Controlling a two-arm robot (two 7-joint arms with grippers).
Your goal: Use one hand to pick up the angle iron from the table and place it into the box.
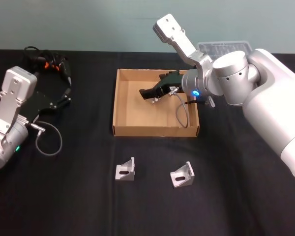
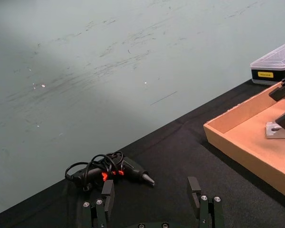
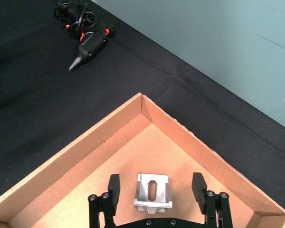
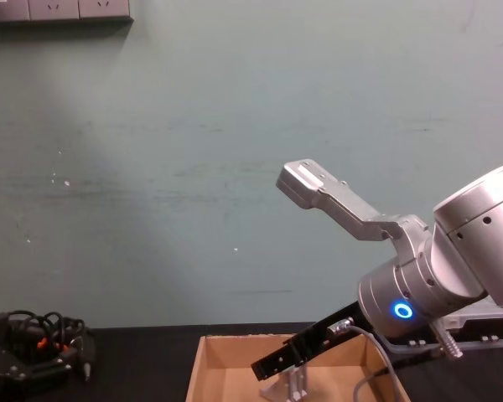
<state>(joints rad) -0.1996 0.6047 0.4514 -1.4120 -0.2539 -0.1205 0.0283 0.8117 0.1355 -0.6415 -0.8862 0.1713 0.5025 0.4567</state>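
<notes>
Squarely within spread right hand [image 3: 156, 184], angle iron [image 3: 152, 192], in box [image 3: 104, 137]

Your bot's right arm [image 1: 275, 113] is a chunky white shell with a silver cuff [image 1: 206, 81] and a glowing blue ring light [image 1: 194, 92]. The left wrist [image 1: 4, 141] is silver with a tiny green light [image 1: 16, 148]. The right gripper [image 3: 156, 190] and left gripper [image 2: 151, 191] are black and boxy, with slim black fingers [image 3: 114, 186] and small silver screws [image 3: 92, 197]. A grey cable [image 1: 179, 114] loops off each wrist.
</notes>
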